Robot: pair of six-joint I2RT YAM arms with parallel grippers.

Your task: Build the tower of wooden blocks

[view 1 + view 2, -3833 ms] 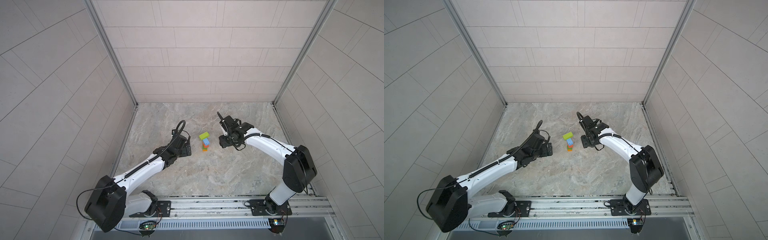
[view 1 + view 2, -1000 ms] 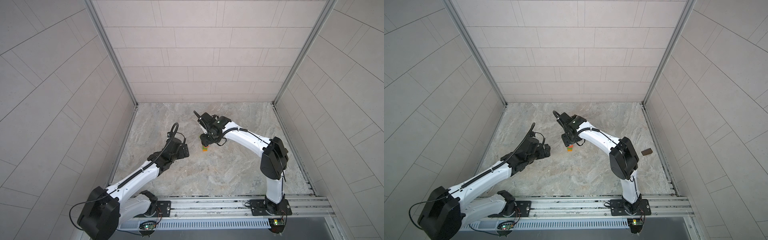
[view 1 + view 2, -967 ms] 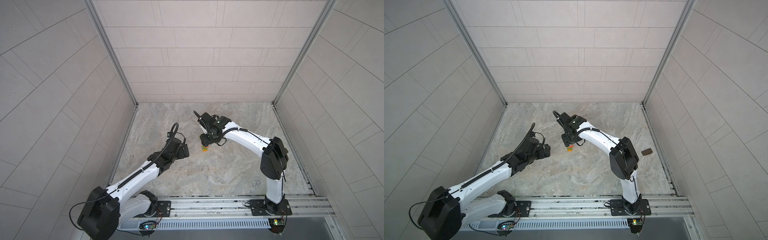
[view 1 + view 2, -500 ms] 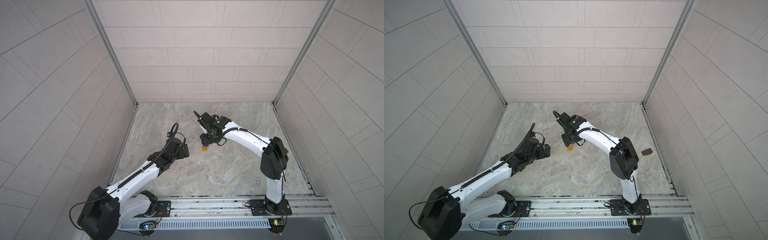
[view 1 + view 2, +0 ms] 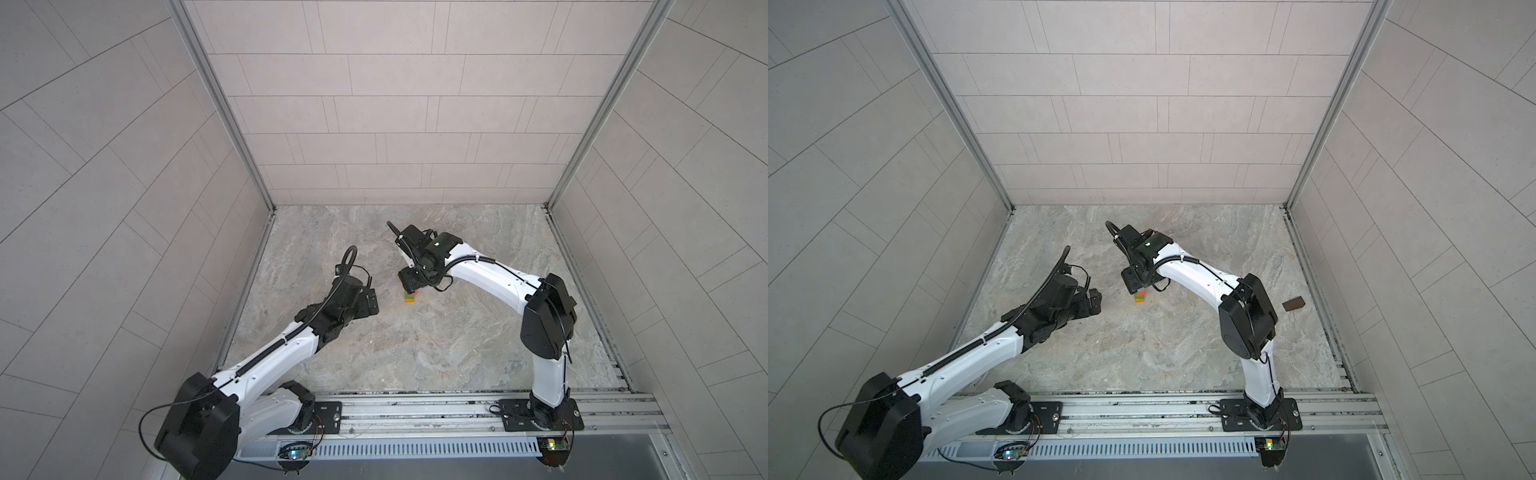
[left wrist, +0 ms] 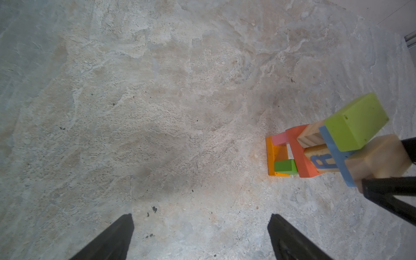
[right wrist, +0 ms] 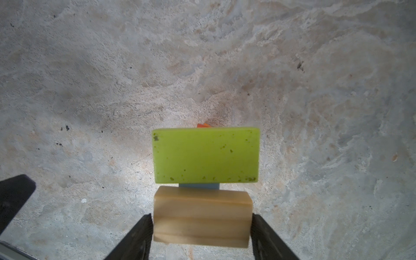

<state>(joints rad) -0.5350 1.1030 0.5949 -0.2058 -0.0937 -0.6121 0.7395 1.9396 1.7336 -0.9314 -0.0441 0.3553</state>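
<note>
Tower looks light, tippy; tan block is flanked on flat ends by right claw, grip unclear; left claw is wide, empty.

Left jaws wide, right arm — elbow raised

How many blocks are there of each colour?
Orange wooden slab: 1
Coral-red wooden slab: 1
Blue wooden slab: 1
Pink wooden block: 1
Green wooden block: 1
Lime wooden brick: 1
Tan wooden blocks: 3
Dark brown wooden block: 1
Total: 10
</note>
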